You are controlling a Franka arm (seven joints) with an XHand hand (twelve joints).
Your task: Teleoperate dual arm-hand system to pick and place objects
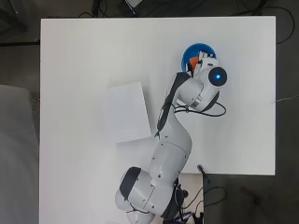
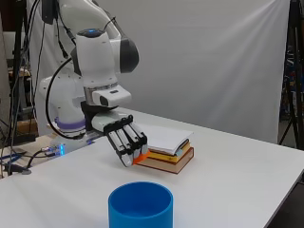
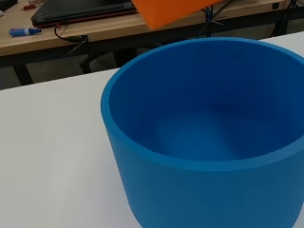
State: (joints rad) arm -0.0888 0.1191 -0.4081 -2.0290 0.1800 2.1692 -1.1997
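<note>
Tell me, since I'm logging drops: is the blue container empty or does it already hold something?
Empty. The wrist view looks into the blue container and shows only its bare floor; the orange object is above its rim, held in the hand.

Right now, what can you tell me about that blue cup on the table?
The blue cup is a plain round cylinder, smooth and matte like plastic, with thick walls and an open top. It stands upright on the white table, and looks empty inside. Nothing touches it; the hand, holding an orange piece, hovers just over its rim.
</note>
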